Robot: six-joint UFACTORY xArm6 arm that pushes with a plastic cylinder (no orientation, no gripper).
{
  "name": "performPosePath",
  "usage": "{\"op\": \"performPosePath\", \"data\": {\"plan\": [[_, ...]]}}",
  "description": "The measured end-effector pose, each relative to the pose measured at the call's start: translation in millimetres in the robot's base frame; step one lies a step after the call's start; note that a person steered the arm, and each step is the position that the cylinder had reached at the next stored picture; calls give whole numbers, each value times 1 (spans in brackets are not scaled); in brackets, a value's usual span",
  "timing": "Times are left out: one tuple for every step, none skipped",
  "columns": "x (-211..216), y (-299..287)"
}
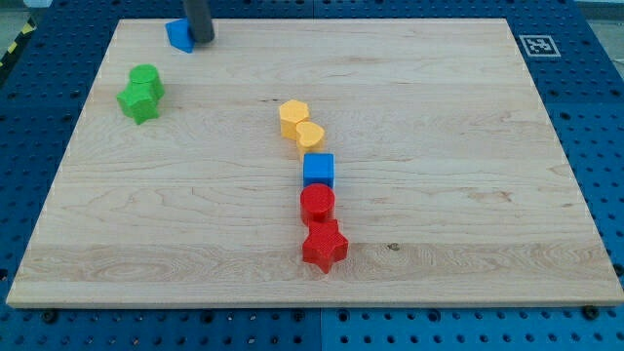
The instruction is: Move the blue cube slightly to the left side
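The blue cube [318,170] is sitting near the middle of the wooden board [439,146], and everything else is placed from it here. Just above it, towards the view's top and slightly left, two yellow blocks [301,123] are lying pressed together, the lower one almost touching the cube's top edge. Directly below the cube a red cylinder [317,203] is resting against it, and below that a red star [325,246] is touching the cylinder. Far to the cube's upper left, two green blocks [142,93] are sitting together. My tip [201,39] is standing well away from the cube, at the board's top-left, right beside a second, smaller blue block [179,35] on that block's right. I am carrying no fingers, only a rod.
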State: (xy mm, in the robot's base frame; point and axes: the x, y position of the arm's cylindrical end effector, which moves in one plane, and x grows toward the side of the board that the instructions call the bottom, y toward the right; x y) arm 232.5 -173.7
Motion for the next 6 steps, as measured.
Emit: {"op": "performPosePath", "data": {"plan": [[-4, -12], [-5, -8], [-5, 44], [24, 116], [106, 186], [193, 236]]}}
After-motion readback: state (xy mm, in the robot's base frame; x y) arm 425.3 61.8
